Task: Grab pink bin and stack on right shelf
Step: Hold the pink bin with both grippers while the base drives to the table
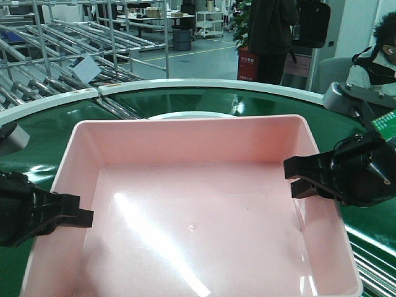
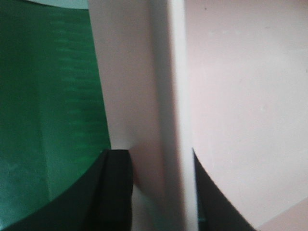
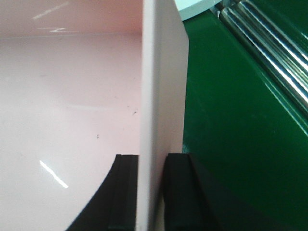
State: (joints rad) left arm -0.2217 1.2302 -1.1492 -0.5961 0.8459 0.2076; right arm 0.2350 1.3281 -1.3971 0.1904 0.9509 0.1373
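The pink bin (image 1: 198,216) fills the middle of the front view, empty, above the green belt. My left gripper (image 1: 83,218) clamps its left wall. In the left wrist view that wall (image 2: 159,96) runs between the two black fingers (image 2: 115,192) of the left gripper (image 2: 161,192). My right gripper (image 1: 300,178) is on the right wall. Seen from the right wrist, the right gripper (image 3: 151,192) presses one pad on each side of the thin rim (image 3: 154,96). The right shelf is out of view.
The green round conveyor belt (image 1: 37,136) with its white rim (image 1: 204,85) lies under and around the bin. Metal roller racks (image 1: 74,49) stand behind on the left, and rollers (image 3: 269,43) run beside the belt. People stand at back (image 1: 269,31) and right (image 1: 377,55).
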